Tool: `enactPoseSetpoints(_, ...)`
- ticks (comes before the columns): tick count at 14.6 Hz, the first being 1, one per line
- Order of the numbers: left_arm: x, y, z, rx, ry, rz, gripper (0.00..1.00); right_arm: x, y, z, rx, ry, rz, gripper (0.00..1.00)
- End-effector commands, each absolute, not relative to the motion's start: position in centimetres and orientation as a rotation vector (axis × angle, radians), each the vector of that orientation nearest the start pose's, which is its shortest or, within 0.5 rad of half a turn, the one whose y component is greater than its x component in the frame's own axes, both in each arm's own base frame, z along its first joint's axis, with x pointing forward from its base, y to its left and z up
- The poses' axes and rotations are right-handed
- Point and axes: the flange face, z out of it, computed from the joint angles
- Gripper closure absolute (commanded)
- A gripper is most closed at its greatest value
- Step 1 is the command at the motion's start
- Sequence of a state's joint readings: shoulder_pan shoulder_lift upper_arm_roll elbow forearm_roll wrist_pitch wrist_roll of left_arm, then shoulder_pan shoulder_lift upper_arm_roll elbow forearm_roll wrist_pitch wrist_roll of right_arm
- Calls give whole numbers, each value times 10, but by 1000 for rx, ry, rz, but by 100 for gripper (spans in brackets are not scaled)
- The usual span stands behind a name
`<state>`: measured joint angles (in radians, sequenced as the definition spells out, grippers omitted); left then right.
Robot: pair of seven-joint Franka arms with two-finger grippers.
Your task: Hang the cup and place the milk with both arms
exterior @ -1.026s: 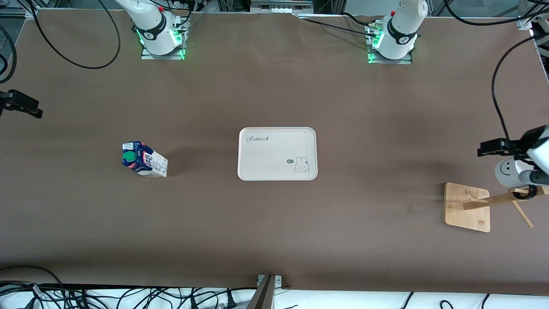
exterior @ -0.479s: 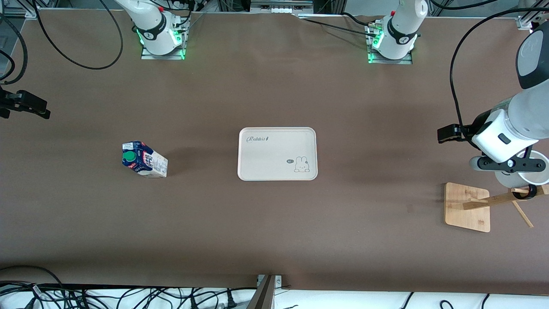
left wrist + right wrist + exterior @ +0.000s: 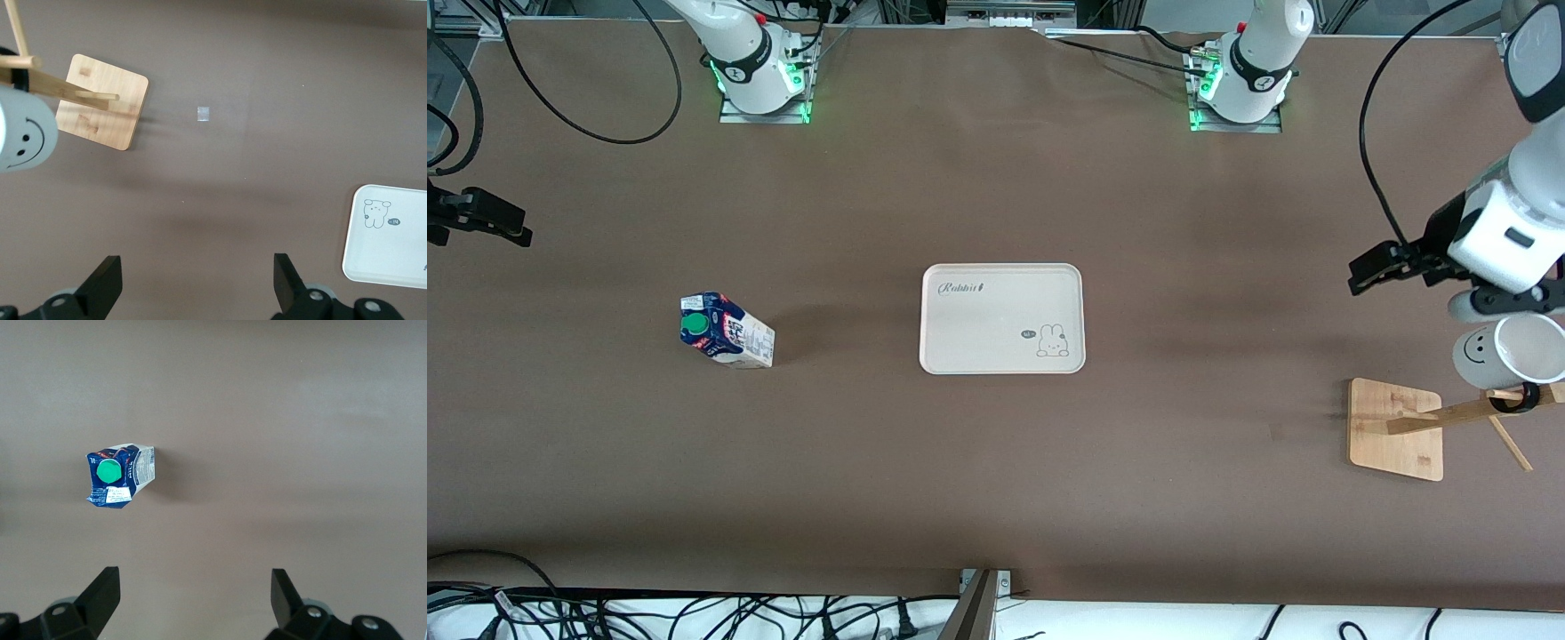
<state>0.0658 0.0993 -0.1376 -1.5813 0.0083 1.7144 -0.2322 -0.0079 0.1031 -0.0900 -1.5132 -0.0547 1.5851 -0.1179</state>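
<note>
We found the cup [image 3: 1507,352] hanging by its black handle on a peg of the wooden rack [image 3: 1396,428], at the left arm's end of the counter [image 3: 996,462]. It lay on its side, smiley face outward, clear of the counter surface. The left hand [image 3: 197,283] hovered above the counter just beside the rack; its fingers [image 3: 105,283] stood wide apart and held nothing, and they were apart from the cup.

The milk [image 3: 726,330] stood upright on the counter toward the right arm's end, green cap uppermost, well apart from the white tray [image 3: 1002,317] at the middle of the counter. The tray carried a rabbit print and nothing lay in it.

The right hand [image 3: 193,597] was over bare counter at the right arm's end of the counter, near the milk. Its fingers [image 3: 103,593] were likewise spread wide and empty, as we saw in the right wrist view.
</note>
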Motion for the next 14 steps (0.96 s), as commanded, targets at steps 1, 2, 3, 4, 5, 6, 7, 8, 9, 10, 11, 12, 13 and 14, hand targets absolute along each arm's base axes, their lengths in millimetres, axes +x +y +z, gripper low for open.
enactPoseSetpoints(1, 560, -50, 587, -3098, -194, -124, 0, 585, -60, 597, -3187, -61, 52, 0)
enactPoseSetpoints(2, 559, -50, 589, -3082, -102, -128, 0, 585, -61, 597, -3187, -58, 52, 0)
enactPoseSetpoints(3, 558, -49, 590, -3078, -65, -128, 0, 584, -60, 598, -3188, -61, 50, 0)
enactPoseSetpoints(4, 559, -44, 590, -3078, -72, -125, 0, 584, -60, 598, -3188, -61, 50, 0)
enactPoseSetpoints(5, 559, -39, 588, -3079, -79, -115, 0, 585, -60, 597, -3188, -61, 53, 0)
enactPoseSetpoints(6, 560, -40, 585, -3083, -83, -102, 0, 585, -60, 597, -3188, -61, 53, 0)
enactPoseSetpoints(7, 560, -41, 585, -3083, -80, -102, 0, 584, -60, 598, -3188, -61, 50, 0)
enactPoseSetpoints(8, 560, -41, 585, -3083, -81, -100, 0, 585, -60, 597, -3188, -61, 53, 0)
enactPoseSetpoints(9, 559, -42, 585, -3080, -75, -94, 0, 584, -60, 598, -3188, -61, 50, 0)
enactPoseSetpoints(10, 559, -43, 585, -3079, -70, -92, 0, 585, -60, 597, -3188, -61, 53, 0)
enactPoseSetpoints(11, 559, -44, 585, -3080, -71, -89, 0, 584, -60, 598, -3188, -61, 50, 0)
enactPoseSetpoints(12, 559, -44, 585, -3079, -68, -87, 0, 584, -60, 598, -3188, -61, 50, 0)
enactPoseSetpoints(13, 558, -46, 586, -3079, -64, -87, 0, 584, -60, 598, -3188, -61, 53, 0)
enactPoseSetpoints(14, 558, -46, 586, -3079, -64, -87, 0, 584, -60, 598, -3188, -61, 53, 0)
